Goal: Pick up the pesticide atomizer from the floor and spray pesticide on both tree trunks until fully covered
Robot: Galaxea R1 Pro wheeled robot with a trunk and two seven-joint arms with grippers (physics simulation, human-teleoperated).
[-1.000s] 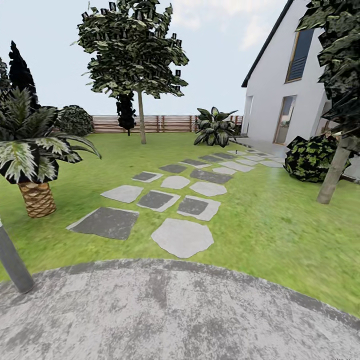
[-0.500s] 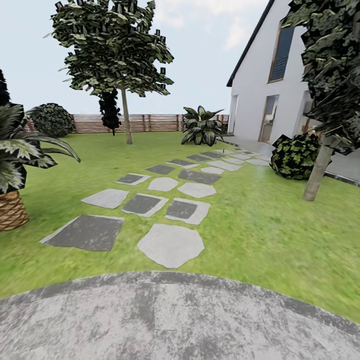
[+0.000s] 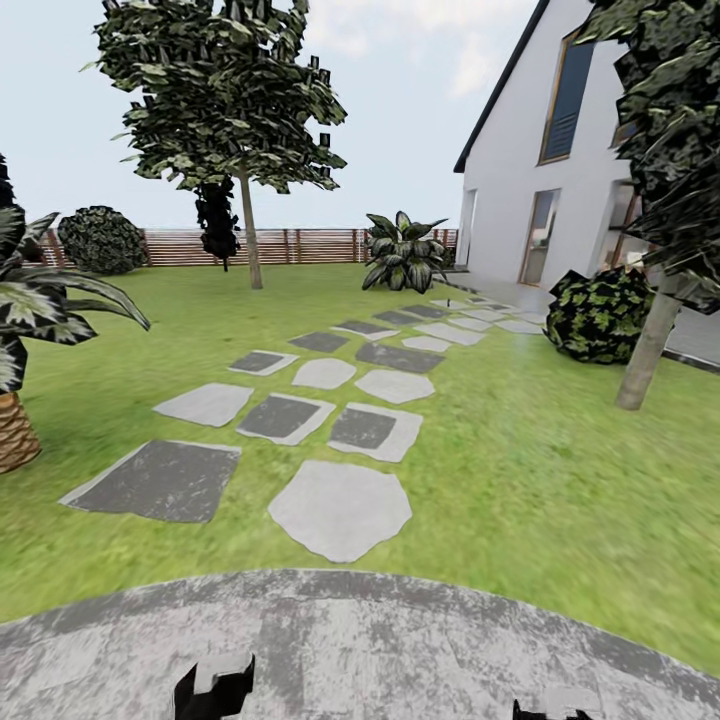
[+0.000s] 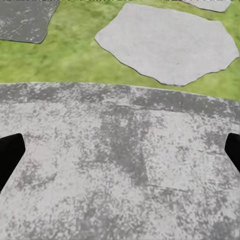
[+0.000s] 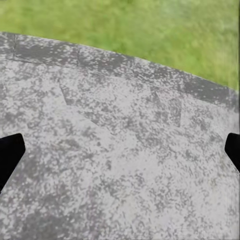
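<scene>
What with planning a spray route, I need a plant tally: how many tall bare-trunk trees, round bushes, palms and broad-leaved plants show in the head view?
Tall bare-trunk trees: 2
Round bushes: 2
Palm: 1
Broad-leaved plant: 1
Total: 6

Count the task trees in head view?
2. One tree stands far left on the lawn before the fence; the other tree is at the right edge beside a bush, its canopy cut off.
</scene>
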